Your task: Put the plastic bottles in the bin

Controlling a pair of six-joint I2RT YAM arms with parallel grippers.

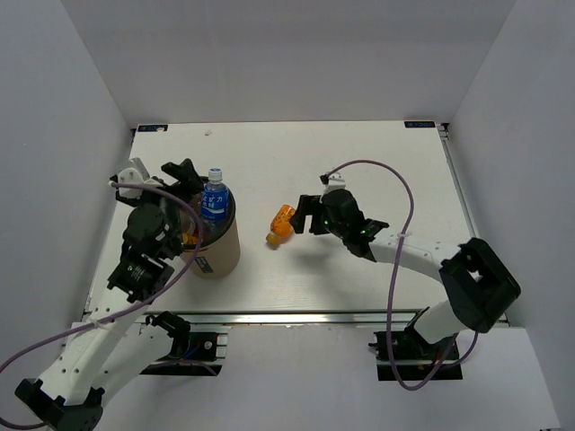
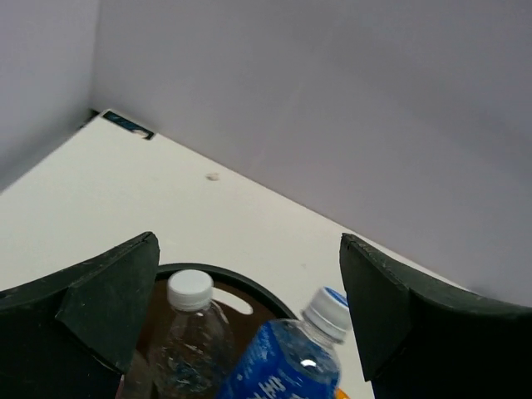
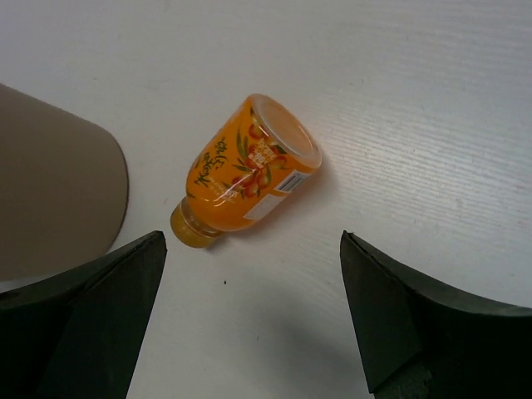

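There's the left tool (image 2: 248, 249) spread wide above the bin (image 1: 218, 256) at frame left, a blue-label bottle (image 1: 214, 197) poking out of it; right tool (image 3: 249, 249) apart too, hovering over the orange bottle (image 3: 245, 170) lying sideways on the desk (image 1: 359, 162), centre frame

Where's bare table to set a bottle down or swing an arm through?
Bare: the far strip of table behind the bin and orange bottle; the far-right corner beyond the right arm; the near middle between bin and right arm. Crowded: the left side, where the left gripper hangs over the bin, and the right gripper by the orange bottle.
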